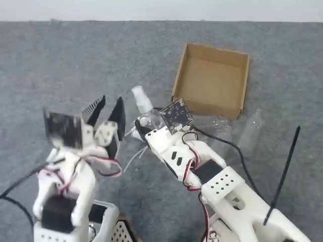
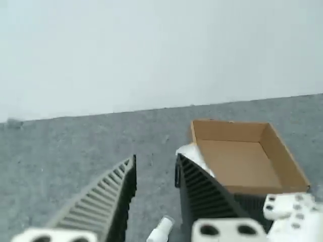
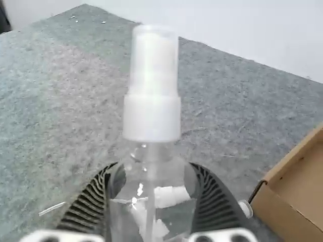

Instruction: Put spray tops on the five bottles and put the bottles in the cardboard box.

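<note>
Fingers (image 1: pixel 119 114) of our left gripper (image 1: pixel 111 101) stand slightly apart over the grey tabletop (image 1: pixel 50 65). Just right of them, our right gripper (image 3: pixel 151 170) clamps a clear bottle (image 3: pixel 151 206) with its spray top (image 3: pixel 151 96) on. Beyond it, to the far right, sits the cardboard box (image 1: pixel 211 107).

The left claw (image 1: pixel 111 108) is raised with its two jaws apart, and the right claw (image 3: pixel 151 174), lower and stretched forward, clamps a bottle (image 3: pixel 151 132).

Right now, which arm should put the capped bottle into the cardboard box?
Right. The right gripper is shut on the spray bottle, spray top on, close to the cardboard box. The left gripper is open, holding nothing.
</note>
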